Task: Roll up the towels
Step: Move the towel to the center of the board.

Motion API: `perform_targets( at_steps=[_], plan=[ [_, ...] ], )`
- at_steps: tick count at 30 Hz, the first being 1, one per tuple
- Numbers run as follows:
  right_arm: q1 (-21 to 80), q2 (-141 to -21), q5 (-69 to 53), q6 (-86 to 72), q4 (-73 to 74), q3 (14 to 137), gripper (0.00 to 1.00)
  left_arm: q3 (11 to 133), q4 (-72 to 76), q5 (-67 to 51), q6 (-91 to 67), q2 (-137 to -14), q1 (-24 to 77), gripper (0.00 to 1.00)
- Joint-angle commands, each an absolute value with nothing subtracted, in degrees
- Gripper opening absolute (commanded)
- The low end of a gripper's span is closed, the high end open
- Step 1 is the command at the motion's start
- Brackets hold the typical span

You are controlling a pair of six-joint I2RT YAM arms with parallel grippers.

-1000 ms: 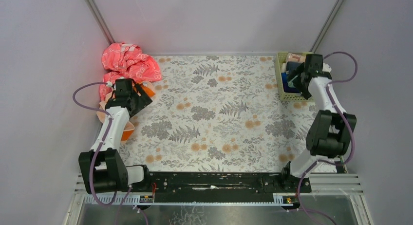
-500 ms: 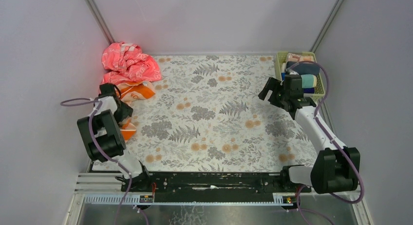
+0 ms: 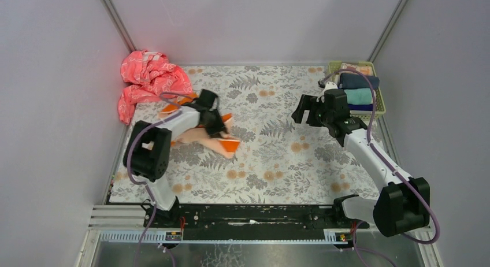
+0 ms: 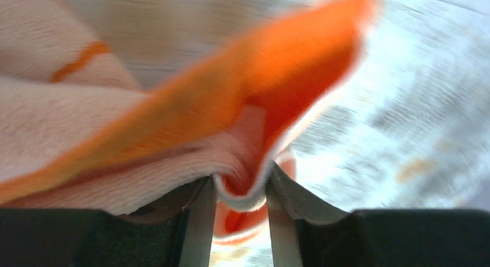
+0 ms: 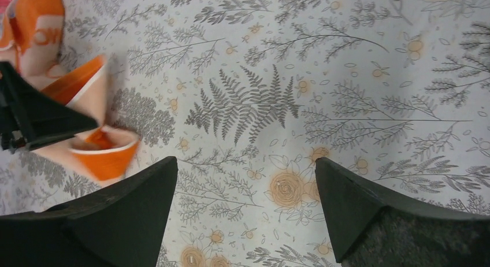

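Where the floral mat [image 3: 271,163] meets the far left corner of the enclosure, a crumpled coral-pink cloth [image 3: 149,76] lies in a heap, apart from the arms. Just right of it, the left gripper [image 3: 215,123] reaches out over the mat with the orange and peach towel [image 3: 222,143] in its grasp. The cloth trails back toward the pink heap and one orange corner hangs forward on the near side. From the left wrist camera, the left gripper [image 4: 240,218] has its jaws drawn narrow on a fold of the orange and peach towel [image 4: 173,122], the peach pile and orange edge bunched between the two fingers [image 4: 199,221]; the view is blurred.

Past the middle of the mat, the right gripper [image 3: 306,111] hovers with its jaws spread wide and nothing between them. Its wrist camera shows the right gripper [image 5: 245,203] above fern and rose print, with the orange and peach towel [image 5: 86,125] at the left edge of that view.

At the far right corner stands a green basket [image 3: 331,69] holding rolled cloths: a dark blue one [image 3: 358,81] and, on its near side and touching it, the mint-teal towel [image 3: 359,96].
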State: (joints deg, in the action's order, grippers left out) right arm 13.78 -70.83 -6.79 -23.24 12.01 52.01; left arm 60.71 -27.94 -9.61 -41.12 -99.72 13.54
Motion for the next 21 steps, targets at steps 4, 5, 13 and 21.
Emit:
perform_targets(
  at_steps=[4,5,13,21],
  plan=[
    [16.93,-71.79,-14.63,-21.03,8.16,53.97,0.95,78.92,-25.79,-16.41,-46.90,-100.86,30.53,0.47],
    [17.04,-72.40,-15.99,-21.26,7.75,54.09,0.95,79.28,-26.05,-15.99,-46.50,-99.61,31.06,0.48],
    [19.16,-83.22,-23.73,-21.09,5.08,59.42,0.92,63.53,-26.08,-11.90,-44.86,-86.20,22.04,0.61],
    [24.40,-92.38,-22.95,-18.08,5.75,64.43,0.91,45.11,-26.31,-11.27,-45.14,-74.40,3.70,0.69]
  ],
)
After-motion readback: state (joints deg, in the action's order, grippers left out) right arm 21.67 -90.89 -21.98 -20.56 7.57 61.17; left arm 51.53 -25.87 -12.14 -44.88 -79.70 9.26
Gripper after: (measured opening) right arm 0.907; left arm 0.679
